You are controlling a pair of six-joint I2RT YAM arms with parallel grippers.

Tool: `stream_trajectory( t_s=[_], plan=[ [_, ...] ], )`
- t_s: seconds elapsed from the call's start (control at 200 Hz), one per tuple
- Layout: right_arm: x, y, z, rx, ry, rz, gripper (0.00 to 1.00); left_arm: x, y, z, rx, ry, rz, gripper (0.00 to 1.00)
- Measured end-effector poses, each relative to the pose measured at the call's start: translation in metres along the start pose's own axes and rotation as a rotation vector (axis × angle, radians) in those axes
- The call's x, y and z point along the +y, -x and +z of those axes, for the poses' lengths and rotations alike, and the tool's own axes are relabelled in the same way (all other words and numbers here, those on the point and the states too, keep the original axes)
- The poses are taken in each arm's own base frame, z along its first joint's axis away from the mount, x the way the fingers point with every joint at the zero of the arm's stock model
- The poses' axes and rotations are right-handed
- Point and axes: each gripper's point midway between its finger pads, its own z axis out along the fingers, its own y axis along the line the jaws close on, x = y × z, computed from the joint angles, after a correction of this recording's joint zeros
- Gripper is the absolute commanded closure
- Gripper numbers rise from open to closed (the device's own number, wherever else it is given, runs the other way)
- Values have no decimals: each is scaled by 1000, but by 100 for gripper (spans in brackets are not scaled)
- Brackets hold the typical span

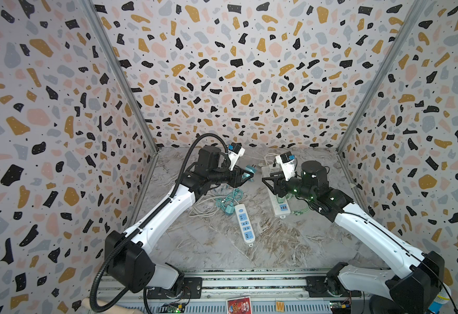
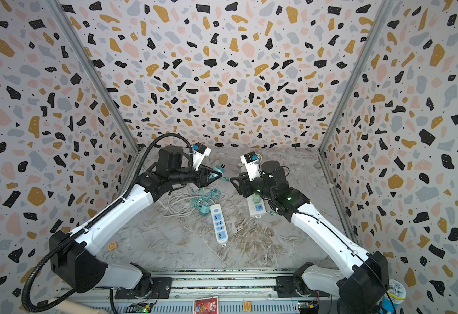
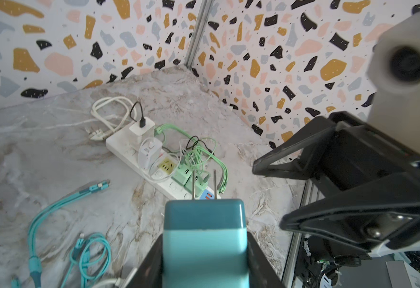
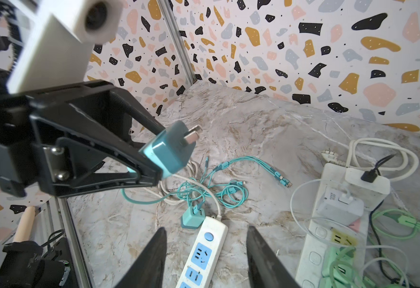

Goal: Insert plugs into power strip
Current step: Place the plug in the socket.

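**Q:** What is held, and of what make is it?

**A:** A teal plug is shown. It is a small boxy body of smooth plastic with rounded corners, darker at the pin end and paler behind. It is clamped between the black, flat-sided fingers of the left claw and raised clear of the marble-veined counter.

**Q:** How is it seated in the claw, and which way is it pointed?

**A:** The paler rear half is gripped between the fingertips. The darker half and two flat metal pins project beyond them. The long axis is laid in line with the fingers. The pins are directed away from the left claw, toward the long white power strip.

**Q:** And the remaining parts?

**A:** The right claw is seen with its jaws parted and nothing between them, held above the counter by the long strip. Mint green plugs and white chargers are already seated in that strip. A shorter white power strip with blue sockets is laid flat mid-counter. A second teal plug is lying at its end, among looped teal cables.
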Motion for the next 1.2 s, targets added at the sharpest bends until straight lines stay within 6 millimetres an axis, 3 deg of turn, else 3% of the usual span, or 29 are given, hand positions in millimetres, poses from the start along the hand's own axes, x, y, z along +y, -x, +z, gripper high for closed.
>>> stream_trajectory(
  t_s=[0.125,0.285,0.556,0.786,1.026,1.131,1.201],
  plan=[
    [-8,-10,3,36,-36,-9,48,20,-34,6,82,75,-68,63],
    [-18,-28,11,104,-69,-22,48,45,-94,11,236,191,-135,63],
    [-33,-80,33,296,-94,-21,49,47,-160,34,477,256,-103,59],
    [-34,-110,32,373,-87,-20,49,57,-205,52,643,272,-101,56],
    [-27,-160,30,476,-64,-21,49,71,-231,62,727,296,-112,46],
    [-22,-170,32,497,-51,-28,48,74,-230,64,720,305,-108,39],
    [-19,-173,35,500,-44,-36,49,74,-228,66,709,309,-107,27]
  ],
)
